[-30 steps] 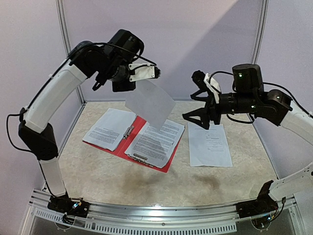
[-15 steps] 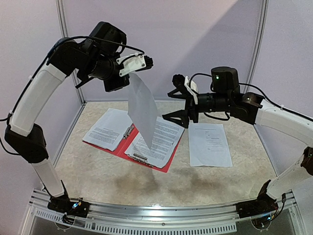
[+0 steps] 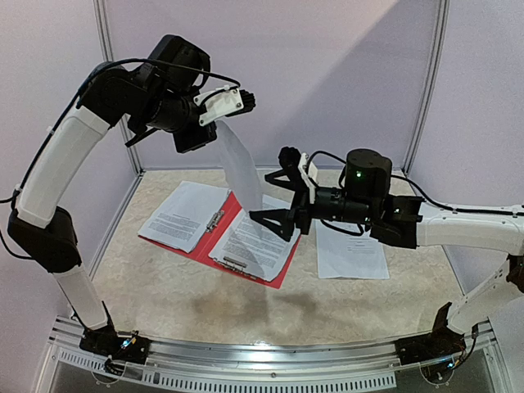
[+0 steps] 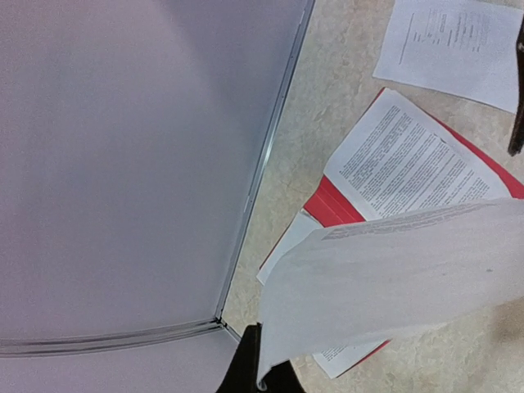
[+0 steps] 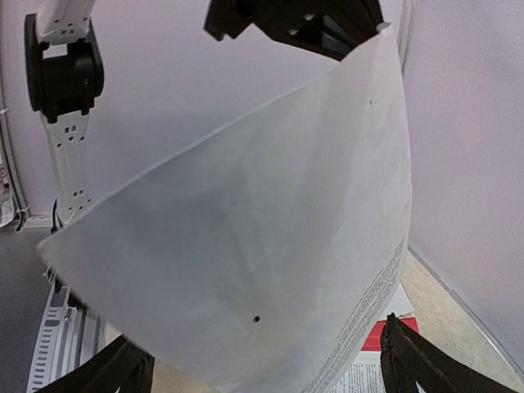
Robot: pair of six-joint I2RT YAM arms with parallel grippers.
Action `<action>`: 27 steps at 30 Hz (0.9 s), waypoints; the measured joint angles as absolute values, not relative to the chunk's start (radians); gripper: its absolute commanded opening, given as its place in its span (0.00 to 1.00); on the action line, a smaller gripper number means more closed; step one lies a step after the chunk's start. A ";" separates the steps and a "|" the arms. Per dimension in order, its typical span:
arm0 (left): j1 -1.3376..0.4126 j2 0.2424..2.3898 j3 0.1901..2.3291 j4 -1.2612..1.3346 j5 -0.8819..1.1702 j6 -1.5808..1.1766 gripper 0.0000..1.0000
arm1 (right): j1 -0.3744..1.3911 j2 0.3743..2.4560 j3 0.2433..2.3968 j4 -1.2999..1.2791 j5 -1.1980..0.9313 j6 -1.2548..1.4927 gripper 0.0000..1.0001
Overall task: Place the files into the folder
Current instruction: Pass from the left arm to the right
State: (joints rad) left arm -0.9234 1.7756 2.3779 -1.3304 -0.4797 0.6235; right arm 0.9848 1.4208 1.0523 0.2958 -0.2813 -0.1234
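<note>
- Two arms were up over the table [image 3: 164, 286], one on each side.
- Plenty of bare table lay in front of the folder [image 3: 210, 240], all the way to the near edge.
- That red folder lay open and flat toward the back left. Its left corner was near the left wall [image 3: 49, 82].
- Printed pages [image 3: 184, 214] lay on both halves of the folder.
- One loose sheet [image 3: 352, 241] lay flat just right of the folder, with a thin strip of table between them.
- The left arm went up high from its base, bent over, and pointed its wrist to the right.
- The left claw [image 3: 246, 102] was pinched tight on the top corner of the held sheet [image 3: 241, 168].
- The held sheet hung down in the air, curved, with its low edge over the folder's right half. I could not tell if it touched the page there.
- The right arm reached out low and nearly flat to the left, over the loose sheet.
- The right claw [image 3: 270, 187] was spread wide and held nothing. It sat just beside the held sheet's right edge.
- From the right wrist, the held sheet [image 5: 246, 246] filled the view between the two fingers [image 5: 417, 360].
</note>
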 measured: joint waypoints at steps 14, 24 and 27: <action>-0.914 1.775 2.386 -1.330 -0.435 0.604 0.00 | 0.973 1.501 1.089 0.371 -0.120 -0.054 0.00; -0.890 1.679 2.327 -1.339 -0.195 0.610 1.00 | 0.920 1.443 1.161 0.136 -0.235 -0.253 0.00; -0.825 1.601 2.328 -1.340 -0.106 0.618 1.00 | 0.896 1.410 1.272 -0.117 -0.361 -0.447 0.00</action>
